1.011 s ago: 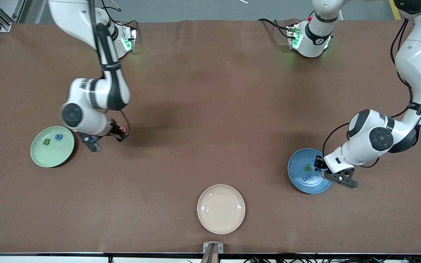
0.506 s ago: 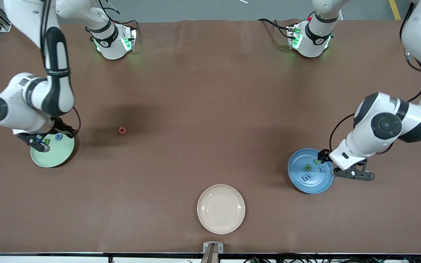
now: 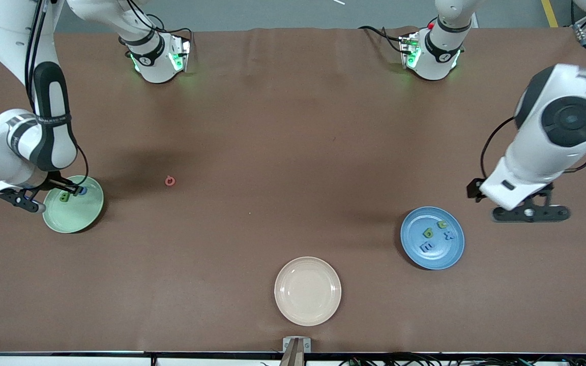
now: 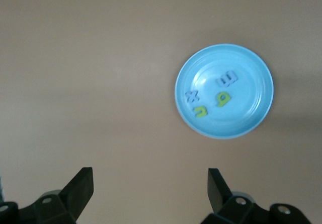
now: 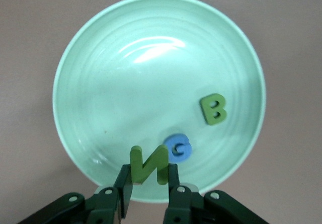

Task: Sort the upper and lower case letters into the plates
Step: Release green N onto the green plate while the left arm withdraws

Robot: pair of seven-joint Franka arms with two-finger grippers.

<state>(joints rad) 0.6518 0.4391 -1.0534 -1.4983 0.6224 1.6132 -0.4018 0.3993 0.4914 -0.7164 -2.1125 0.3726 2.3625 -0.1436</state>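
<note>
Green letter N [image 5: 147, 164] hangs clamped in the right gripper [image 5: 147, 183], directly over the pale green plate [image 5: 100, 73]. Left gripper [image 4: 150, 183] moves, fingers spread, above bare table beside the blue plate [image 4: 251, 83].

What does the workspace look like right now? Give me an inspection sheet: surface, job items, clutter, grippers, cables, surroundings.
Surface: brown table cover, flat.
Job's things: pale green plate holds a green B and a blue letter; blue plate holds four letters, two green, two blue; pinkish red letter lies loose on the cover, outside any plate.
Clutter: cream plate, nothing in it.
Grippers: right gripper over the green plate, shut on a green N; left gripper open, holding nothing, above the cover beside the blue plate.
Cables: black leads at both arm bases.
Surroundings: grey floor with a yellow line beyond the table.
</note>
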